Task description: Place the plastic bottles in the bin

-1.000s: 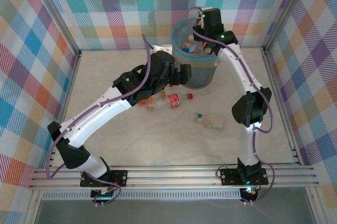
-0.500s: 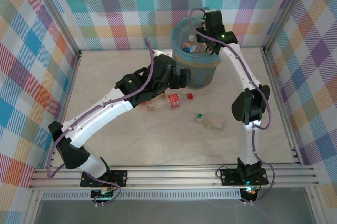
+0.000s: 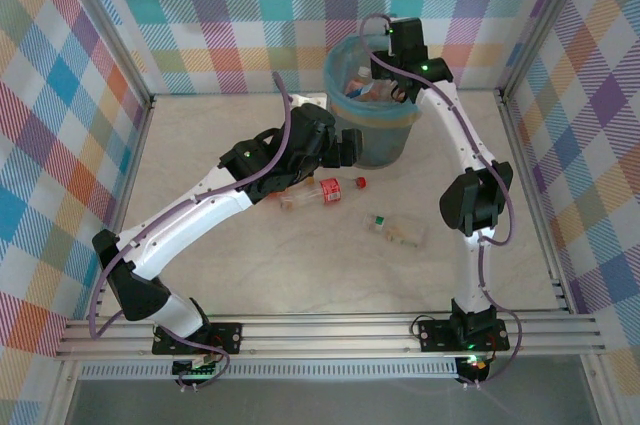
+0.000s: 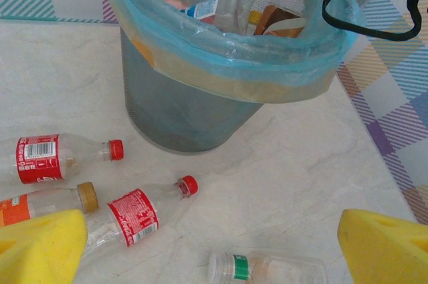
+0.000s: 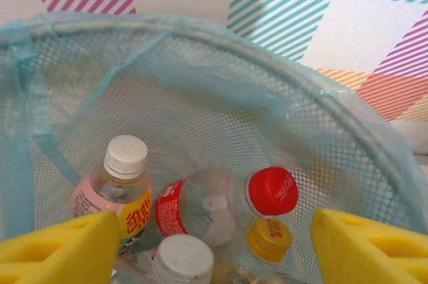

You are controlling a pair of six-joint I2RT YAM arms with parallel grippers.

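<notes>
The plastic bottles (image 5: 194, 210) are mostly in the bin (image 4: 187, 117) now. Looking down from the right arm, we see a heap of them inside. There is a pink one with a white cap (image 5: 120, 187), a clear one with a red label, a red cap, a yellow cap and more underneath. The bin stands at the far side of the surface (image 4: 301, 164), and its blue bag is folded over the rim.

We count four bottles lying on the surface near the foot of the bin. One has a red label and a red cap (image 4: 50, 158). Just beside it is an orange one with a brownish cap (image 4: 33, 205). Next comes another red-label bottle (image 4: 134, 217). A little apart lies a clear one with a green band (image 4: 267, 267).

The right fingers (image 5: 60, 250) hang over the mouth of the bin. They are spread apart and we see nothing between them. The left fingers (image 4: 40, 247) are spread wide too, and they are empty. They hover high over the bottles on the surface.

So we think the job is well past the middle. Four bottles are left to pick up, and the left arm looks closest to them.
</notes>
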